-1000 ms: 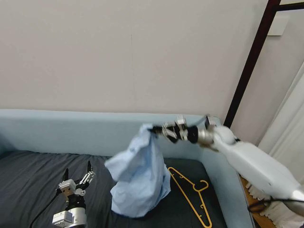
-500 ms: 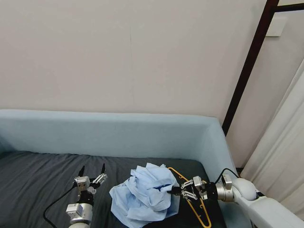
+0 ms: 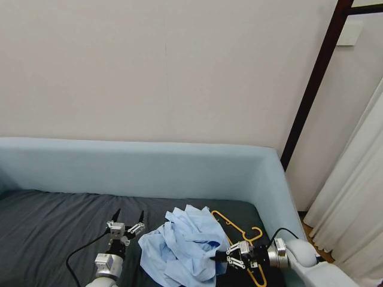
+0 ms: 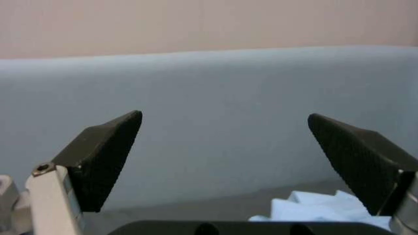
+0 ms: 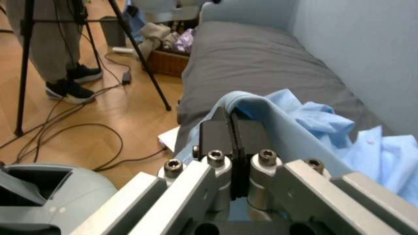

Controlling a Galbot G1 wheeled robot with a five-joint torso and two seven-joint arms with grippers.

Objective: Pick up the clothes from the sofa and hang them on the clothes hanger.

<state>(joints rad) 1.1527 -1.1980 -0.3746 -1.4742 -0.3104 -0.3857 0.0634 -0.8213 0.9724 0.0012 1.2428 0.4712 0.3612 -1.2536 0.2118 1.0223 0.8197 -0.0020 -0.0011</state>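
Two grippers low over the sofa (image 3: 149, 170), told apart best by wrist. From the head camera: right gripper (image 3: 224, 258) at the near right edge of a crumpled light blue shirt (image 3: 182, 251), fingers too small there to judge. From the right wrist camera, plain enough: pads (image 5: 222, 129) pressed together on a raised fold of the shirt (image 5: 313, 122), cloth draped up and over the fingertips, dark seat (image 5: 261, 58) stretching away beyond, tripod (image 5: 140, 54) on the wooden floor alongside.

Left gripper (image 3: 125, 227) just beside the shirt on the robot's left, clear of the cloth, tips aimed at the backrest. From the left wrist camera: black fingers (image 4: 104, 152) spread wide, nothing between them but pale blue backrest, a corner of the shirt (image 4: 313, 208) under one finger.

Shirt heaped on the seat toward the right end, no clear long axis. Yellow hanger (image 3: 255, 234) flat on the cushion just right of the heap, partly tucked under it, long axis running from the backrest toward the front edge, hook turned toward the sofa's right arm.
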